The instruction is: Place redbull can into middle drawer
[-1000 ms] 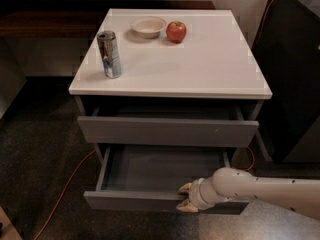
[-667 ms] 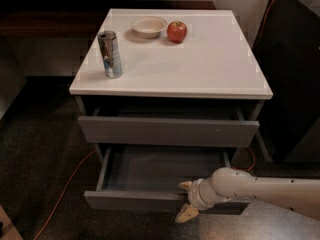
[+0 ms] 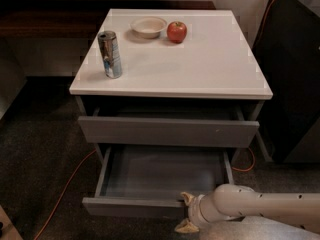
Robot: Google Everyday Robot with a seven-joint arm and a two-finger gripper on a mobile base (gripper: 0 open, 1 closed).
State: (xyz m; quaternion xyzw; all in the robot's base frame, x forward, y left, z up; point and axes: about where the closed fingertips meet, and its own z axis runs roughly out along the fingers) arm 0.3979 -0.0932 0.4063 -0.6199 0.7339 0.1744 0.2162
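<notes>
The redbull can (image 3: 110,54), silver and blue, stands upright on the left side of the white cabinet top (image 3: 210,64). The middle drawer (image 3: 160,176) is pulled out below, its shallow grey box showing nothing inside. My gripper (image 3: 185,213) is at the right part of that drawer's front panel, far below the can. Its fingers are spread open: the upper fingertip (image 3: 187,198) is at the panel's top rim and the lower one is in front of and below it. It holds nothing.
A white bowl (image 3: 148,26) and a red apple (image 3: 176,32) sit at the back of the top. The upper drawer front (image 3: 167,131) juts slightly out. An orange cable (image 3: 65,191) lies on the dark floor. A black unit (image 3: 295,79) stands on the right.
The gripper's fingers have moved closer together and the lower one has dropped below the drawer front. The drawer has come slightly further out; the can, bowl and apple have not moved.
</notes>
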